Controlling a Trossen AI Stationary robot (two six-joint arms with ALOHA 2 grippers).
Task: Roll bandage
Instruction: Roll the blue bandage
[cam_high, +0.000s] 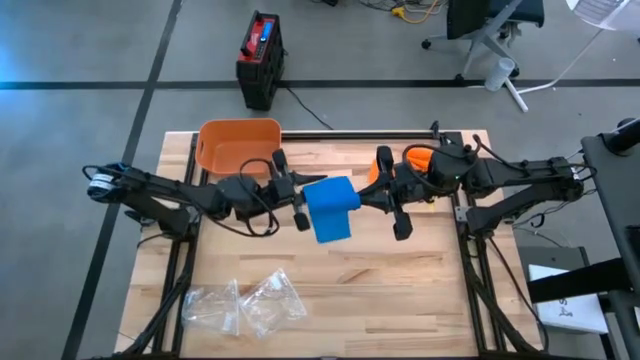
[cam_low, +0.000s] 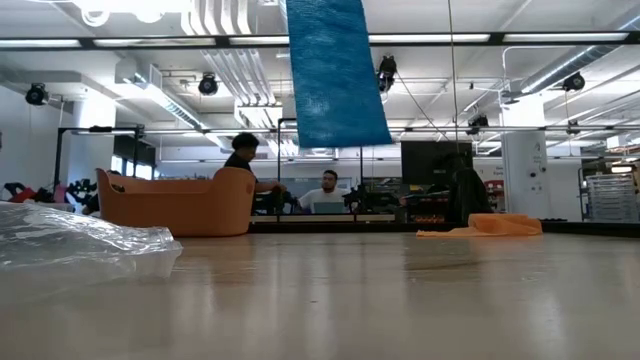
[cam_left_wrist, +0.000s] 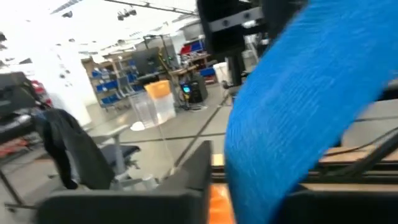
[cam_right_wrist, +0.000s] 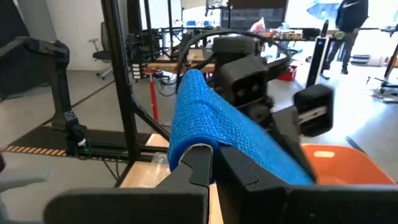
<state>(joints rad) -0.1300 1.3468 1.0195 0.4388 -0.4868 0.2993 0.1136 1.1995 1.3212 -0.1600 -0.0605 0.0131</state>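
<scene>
Your left claw (cam_high: 297, 198) and right claw (cam_high: 372, 195) are both clamped shut on opposite ends of the blue bandage (cam_high: 331, 207), holding it stretched between them above the wooden surface (cam_high: 400, 290), its loose end hanging down, near the orange basket (cam_high: 236, 144).

I can read no words, numbers or brand marks anywhere around me. The red and black case (cam_high: 261, 57) on the floor carries a small blue patch, but any print on it is too small for me to make out. Signs in the room behind stay illegible.
</scene>
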